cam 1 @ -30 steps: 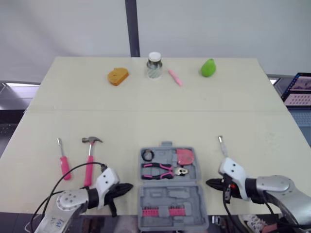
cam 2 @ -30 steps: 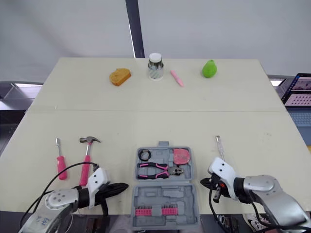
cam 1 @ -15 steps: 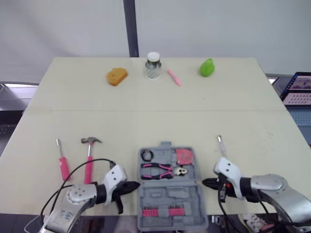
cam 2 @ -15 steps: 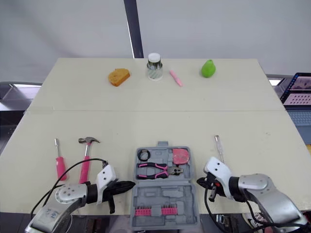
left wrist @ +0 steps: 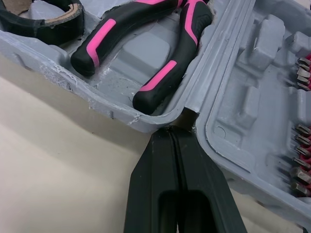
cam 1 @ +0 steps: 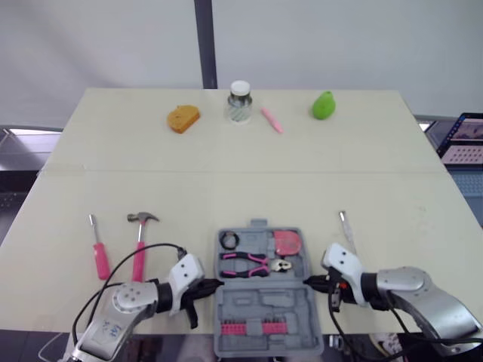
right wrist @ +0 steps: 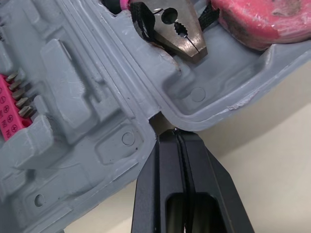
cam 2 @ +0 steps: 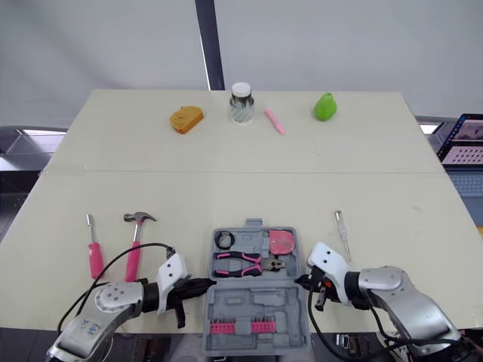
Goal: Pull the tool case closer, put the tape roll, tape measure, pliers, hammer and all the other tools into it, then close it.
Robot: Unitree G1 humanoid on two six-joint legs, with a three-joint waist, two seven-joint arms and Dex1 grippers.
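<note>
Tool case: it lies open and flat at the near edge of the table, between my two arms, with its bit-holder half nearest me. I can't tell whether that half overhangs the edge.

Out to the left, a pink screwdriver and the hammer lie loose on the table, close to each other and well apart from the case.

My left gripper has its fingers pressed together, holding nothing. Its tip is wedged against the hinge notch on the case's left side.

Inside the far half, the tape roll, the pliers and the pink tape measure are already seated.

My right gripper mirrors the left: fingers together, empty, tip in the right-hand hinge notch. Beyond it a small screwdriver lies loose on the table.

I read this as positioning the case by pinching it from both sides. To do it well, I'd move both arms at the same rate so the case slides straight rather than twisting. I'd keep the tips low in the notches so they don't ride up over the rim. I'd also bring it no nearer than needed, since the edge is close.
</note>
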